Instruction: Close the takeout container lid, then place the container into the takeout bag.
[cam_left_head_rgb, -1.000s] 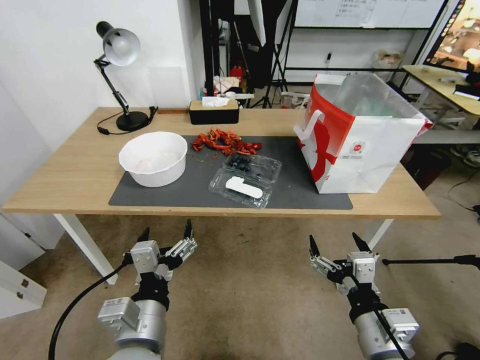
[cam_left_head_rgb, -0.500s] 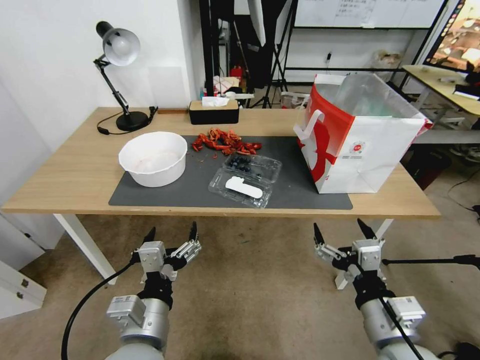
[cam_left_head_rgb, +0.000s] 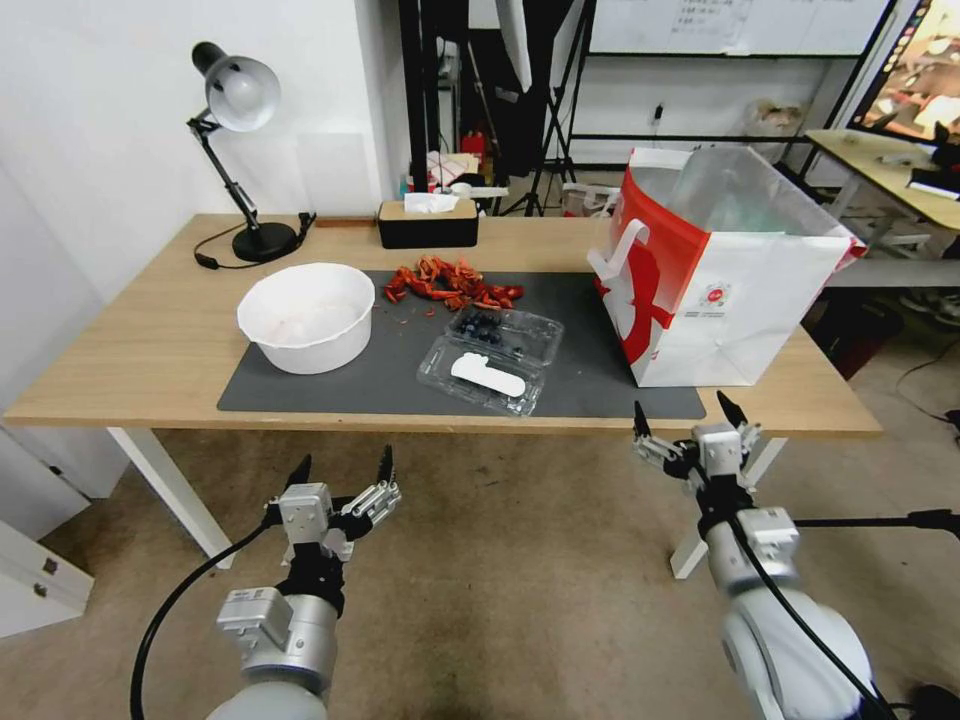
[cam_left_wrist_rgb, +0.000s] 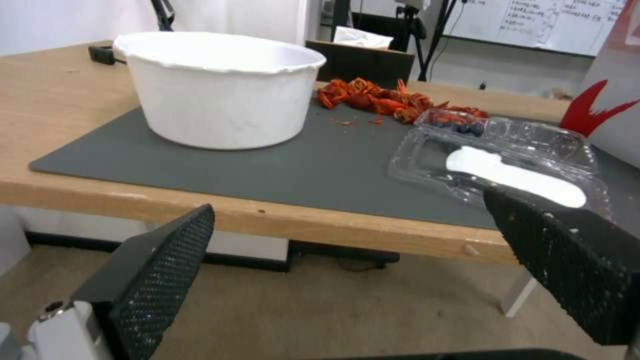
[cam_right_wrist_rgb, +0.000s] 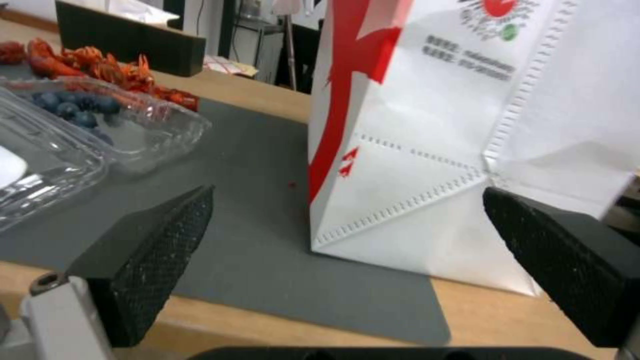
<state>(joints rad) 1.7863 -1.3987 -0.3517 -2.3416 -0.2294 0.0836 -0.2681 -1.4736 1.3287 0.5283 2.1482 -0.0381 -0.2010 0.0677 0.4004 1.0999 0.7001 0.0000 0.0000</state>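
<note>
Both grippers, left (cam_left_head_rgb: 340, 468) and right (cam_left_head_rgb: 688, 412), hang spread-jawed in front of the table (cam_left_head_rgb: 130, 340) edge.

Bare mat (cam_left_head_rgb: 585, 375) betw takeout container (cam_left_head_rgb: 505, 333) & takeout bag (cam_left_head_rgb: 715, 270): room for a pincer there. White bowl (cam_left_head_rgb: 305, 315) stands well left of the box, crayfish shells (cam_left_head_rgb: 450, 282) just behind it. Worktop (cam_left_head_rgb: 120, 350) front edge is free; bag mouth open upward, handle (cam_left_head_rgb: 622, 255) on its left side.

No legible text on the takeout bag (cam_right_wrist_rgb: 467, 150).
</note>
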